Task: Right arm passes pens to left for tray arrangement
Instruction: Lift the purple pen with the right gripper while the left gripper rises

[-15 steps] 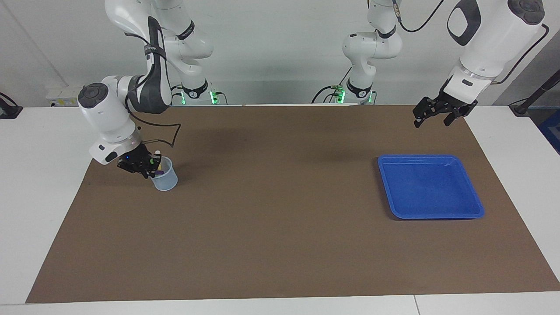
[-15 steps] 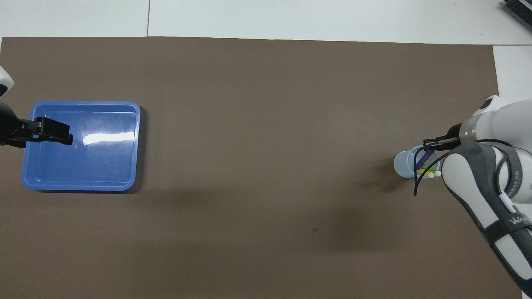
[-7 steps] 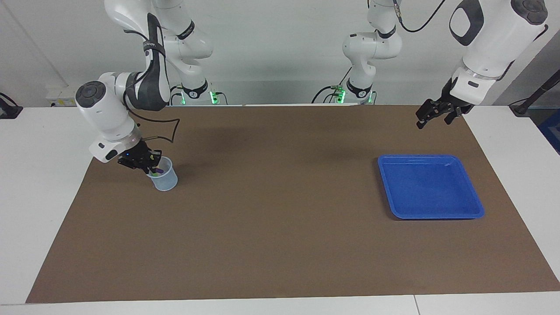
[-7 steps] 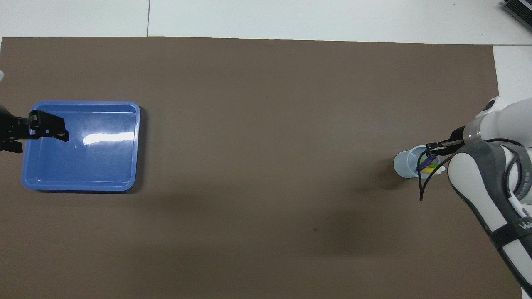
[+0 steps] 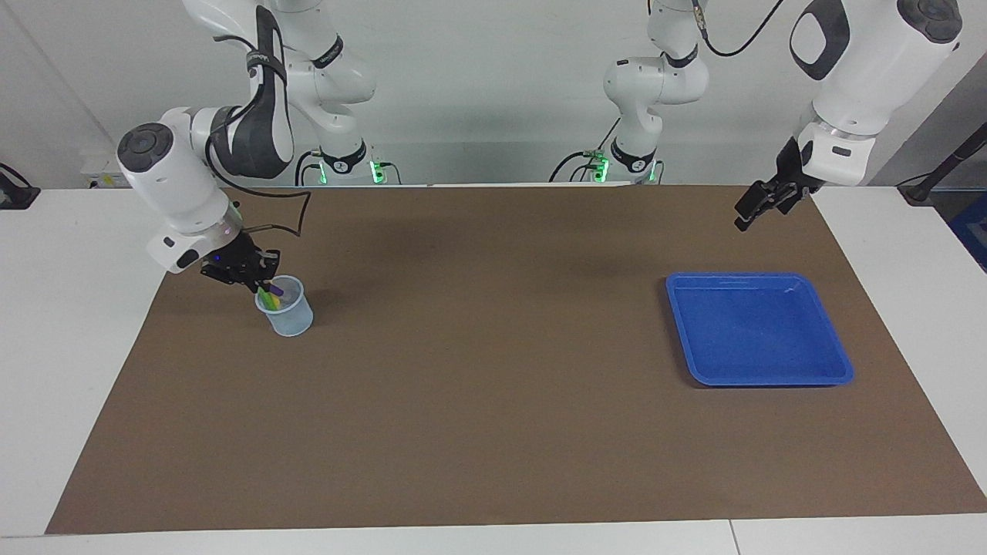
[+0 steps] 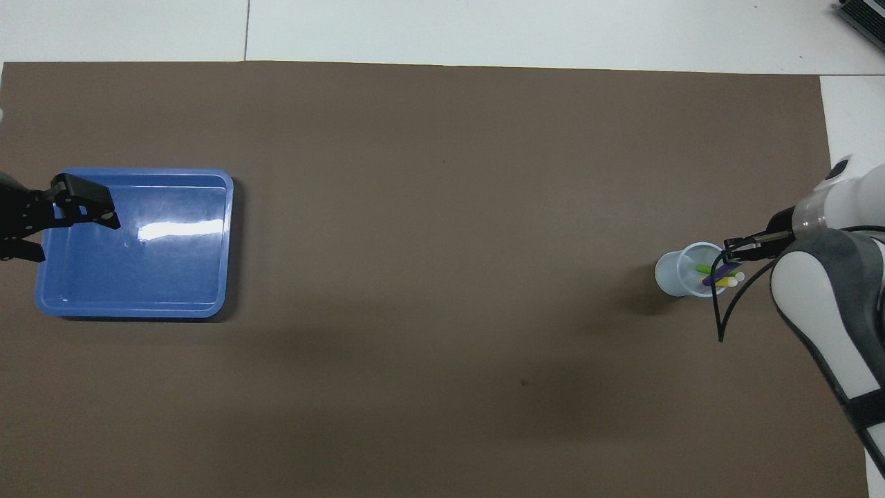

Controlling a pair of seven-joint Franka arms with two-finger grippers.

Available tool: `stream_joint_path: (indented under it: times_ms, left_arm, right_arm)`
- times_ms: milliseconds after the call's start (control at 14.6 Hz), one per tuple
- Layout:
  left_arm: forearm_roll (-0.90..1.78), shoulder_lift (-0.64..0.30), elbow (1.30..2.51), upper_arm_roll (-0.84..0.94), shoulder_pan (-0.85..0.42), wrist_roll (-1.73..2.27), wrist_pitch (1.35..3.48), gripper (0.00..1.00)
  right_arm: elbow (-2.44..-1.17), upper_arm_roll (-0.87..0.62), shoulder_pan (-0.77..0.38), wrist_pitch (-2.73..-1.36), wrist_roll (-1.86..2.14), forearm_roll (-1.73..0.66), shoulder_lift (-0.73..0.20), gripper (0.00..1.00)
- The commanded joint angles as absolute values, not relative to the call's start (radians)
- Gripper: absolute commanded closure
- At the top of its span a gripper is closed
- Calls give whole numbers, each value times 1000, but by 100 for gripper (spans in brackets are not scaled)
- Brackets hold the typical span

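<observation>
1. the table (image 5: 69, 347) is white, with a big brown mat (image 5: 493, 370) on most of it. the wall at the robots' end is plain pale, and green lights glow at the two arm bases. the mat probably gives a dark, even ground so the small things show well.
2. the left arm (image 5: 864, 69) waits high up. its gripper (image 5: 763, 204) hangs in the air over the mat near the tray, wide open and with nothing in it, i think ready to receive a pen.
3. the right arm (image 5: 177, 185) bends down to the cup. its gripper (image 5: 258, 281) is at the cup rim, closed tight on the top end of the purple pen (image 6: 719, 274), it seems, to pull it out.
4. the tray (image 5: 837, 378) is blue and has nothing in it. it lies at the left arm's end of the table, so that arm can fill it.
5. the cup (image 5: 293, 320) stands at the right arm's end.
6. the pens (image 6: 719, 277), purple, yellow and green, stand tilted in the cup, tops toward the right gripper.
</observation>
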State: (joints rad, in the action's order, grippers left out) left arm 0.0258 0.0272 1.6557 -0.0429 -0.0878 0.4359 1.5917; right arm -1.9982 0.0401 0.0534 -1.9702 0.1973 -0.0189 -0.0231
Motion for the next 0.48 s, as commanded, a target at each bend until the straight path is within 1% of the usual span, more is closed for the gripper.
stream_joint_path:
  times_ms: [0, 273, 410]
  left_arm:
    - [23, 66, 1681, -17, -103, 555, 1562, 0]
    - [25, 72, 1687, 83, -103, 935, 1548, 0]
    - [31, 93, 1732, 110, -121, 1055, 1557, 0]
  right_arm:
    - [-2000, 35, 55, -1947, 207, -28, 3, 100]
    - [-1973, 35, 55, -1872, 215, -28, 41, 100]
    - [-1936, 34, 52, -1823, 215, -28, 51, 100]
